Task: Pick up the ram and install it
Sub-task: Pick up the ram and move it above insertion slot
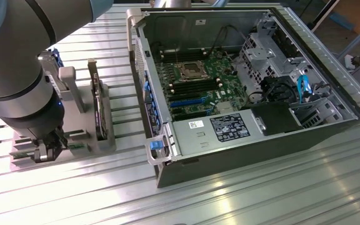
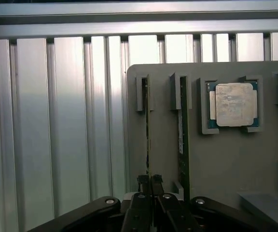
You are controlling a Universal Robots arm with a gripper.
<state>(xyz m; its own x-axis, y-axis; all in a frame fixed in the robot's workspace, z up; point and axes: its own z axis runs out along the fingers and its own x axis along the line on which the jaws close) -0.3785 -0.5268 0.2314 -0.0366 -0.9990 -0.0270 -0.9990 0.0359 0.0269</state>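
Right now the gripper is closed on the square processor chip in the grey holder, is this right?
No. The wrist view shows the gripper closed on the thin ram stick that stands on edge in the grey holder, the stick farther from the processor chip. The chip lies apart in its own recess.

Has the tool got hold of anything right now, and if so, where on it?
Yes: the tool is shut on the ram, pinching the stick's thin upper edge. The stick stands on edge in its slot of the grey holder.
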